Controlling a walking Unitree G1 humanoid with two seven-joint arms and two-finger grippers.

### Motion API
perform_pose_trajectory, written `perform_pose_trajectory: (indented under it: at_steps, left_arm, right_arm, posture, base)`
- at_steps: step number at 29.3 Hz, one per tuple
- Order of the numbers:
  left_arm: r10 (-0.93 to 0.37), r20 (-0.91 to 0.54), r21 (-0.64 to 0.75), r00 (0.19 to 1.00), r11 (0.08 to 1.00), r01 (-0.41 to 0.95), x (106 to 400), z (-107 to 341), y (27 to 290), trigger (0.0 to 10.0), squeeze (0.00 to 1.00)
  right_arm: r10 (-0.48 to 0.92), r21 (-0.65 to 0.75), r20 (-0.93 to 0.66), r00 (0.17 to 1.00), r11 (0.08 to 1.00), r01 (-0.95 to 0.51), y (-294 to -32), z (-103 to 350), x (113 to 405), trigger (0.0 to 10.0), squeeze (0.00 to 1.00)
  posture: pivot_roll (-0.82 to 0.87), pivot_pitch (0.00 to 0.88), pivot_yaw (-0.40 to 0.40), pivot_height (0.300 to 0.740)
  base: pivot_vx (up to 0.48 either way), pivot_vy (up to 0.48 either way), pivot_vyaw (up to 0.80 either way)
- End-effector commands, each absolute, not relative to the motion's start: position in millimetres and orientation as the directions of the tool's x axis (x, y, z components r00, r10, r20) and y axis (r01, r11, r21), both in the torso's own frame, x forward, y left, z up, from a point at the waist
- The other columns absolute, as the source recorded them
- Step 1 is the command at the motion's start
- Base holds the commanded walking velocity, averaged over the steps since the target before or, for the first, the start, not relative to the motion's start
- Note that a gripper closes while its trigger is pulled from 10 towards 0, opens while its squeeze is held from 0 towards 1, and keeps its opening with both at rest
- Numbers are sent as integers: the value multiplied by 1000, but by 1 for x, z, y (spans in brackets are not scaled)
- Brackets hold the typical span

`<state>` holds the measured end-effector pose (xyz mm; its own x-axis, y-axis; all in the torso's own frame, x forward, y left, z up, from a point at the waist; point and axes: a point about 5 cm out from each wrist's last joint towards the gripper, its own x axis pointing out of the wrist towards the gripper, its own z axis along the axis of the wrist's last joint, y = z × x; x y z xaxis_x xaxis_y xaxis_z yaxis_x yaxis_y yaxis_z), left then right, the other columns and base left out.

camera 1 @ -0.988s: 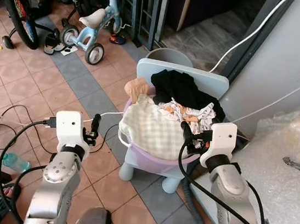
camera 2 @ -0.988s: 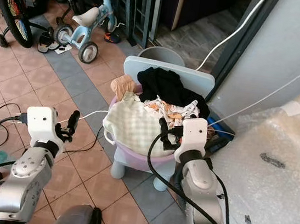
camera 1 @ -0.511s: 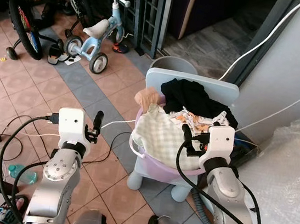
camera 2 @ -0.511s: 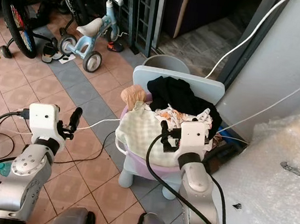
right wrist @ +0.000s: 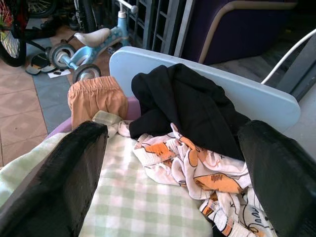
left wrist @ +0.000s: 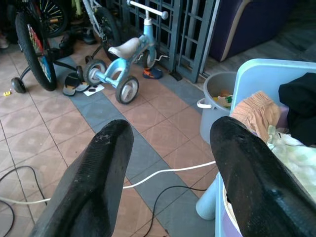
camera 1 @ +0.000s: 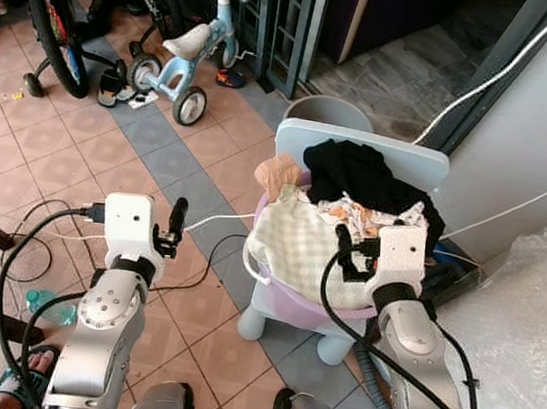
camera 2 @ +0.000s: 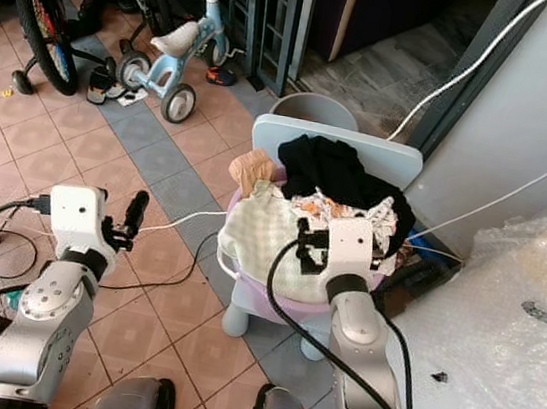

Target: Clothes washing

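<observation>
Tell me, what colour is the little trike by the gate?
The trike is light blue with a white seat, clearest in the left wrist view.

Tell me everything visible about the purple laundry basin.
The purple laundry basin looks like smooth lilac plastic, round, with a white side handle. It sits upright on a small light-blue chair, heaped over its rim with clothes: a green checked cloth, a black garment, a peach piece. The right end effector hovers open just above the pile.
</observation>
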<state>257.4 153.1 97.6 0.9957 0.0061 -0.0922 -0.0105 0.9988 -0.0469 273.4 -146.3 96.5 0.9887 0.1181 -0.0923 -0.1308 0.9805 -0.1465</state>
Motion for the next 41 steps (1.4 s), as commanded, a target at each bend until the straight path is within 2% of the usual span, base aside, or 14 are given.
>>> perform_pose_trajectory:
  at_steps: [1,8,13,21,26,28,29,33,38,41]
  left_arm:
    - [-1,-103,-46,995,999,-4,256,94,153,10000,0]
    - [-4,-109,-35,994,999,0,256,93,153,10000,0]
    - [5,-110,-33,994,999,-9,255,93,154,10000,0]
    - [2,-118,-29,993,1000,-6,255,92,153,10000,0]
    - [19,-134,-17,991,1000,-21,255,91,154,10000,0]
    - [19,-139,-14,990,1000,-21,255,91,154,10000,0]
    - [18,-158,-9,987,1000,-20,254,89,154,10000,0]
    - [25,-185,-10,982,1000,-28,253,86,155,10000,0]
    - [25,-205,0,978,1000,-25,251,85,154,10000,0]
    - [16,-192,48,981,999,-7,248,88,154,10000,0]
  right_arm:
    - [110,-137,-112,988,983,-126,-149,93,275,10000,0]
    - [92,-171,-116,989,979,-111,-153,94,277,10000,0]
    - [86,-132,-143,986,986,-105,-156,89,275,10000,0]
    - [100,-157,-131,986,980,-120,-153,90,276,10000,0]
    - [76,-210,-193,978,971,-117,-156,81,275,10000,0]
    - [11,-255,-250,968,964,-77,-165,72,276,10000,0]
    - [-68,-281,-309,948,960,-23,-177,63,276,10000,0]
    - [-117,-265,-400,909,964,8,-186,52,275,10000,0]
    - [-98,-235,-464,880,972,-16,-184,43,278,10000,0]
    - [-41,-238,-475,879,968,-84,-177,40,286,10000,0]
  posture:
    - [49,158,-14,740]
    - [50,157,-15,740]
    - [51,164,-16,740]
    - [52,172,-15,740]
    - [56,176,-15,740]
    - [60,180,-16,740]
    - [64,183,-17,740]
    - [67,192,-18,740]
    - [76,208,-19,740]
    - [125,221,-17,740]
  base:
    - [480,0,0]
    - [419,0,0]
    - [0,0,-573]
    - [0,0,0]
    - [0,0,0]
    - [0,0,0]
    - [0,0,0]
    - [0,0,0]
    - [0,0,0]
    - [0,0,0]
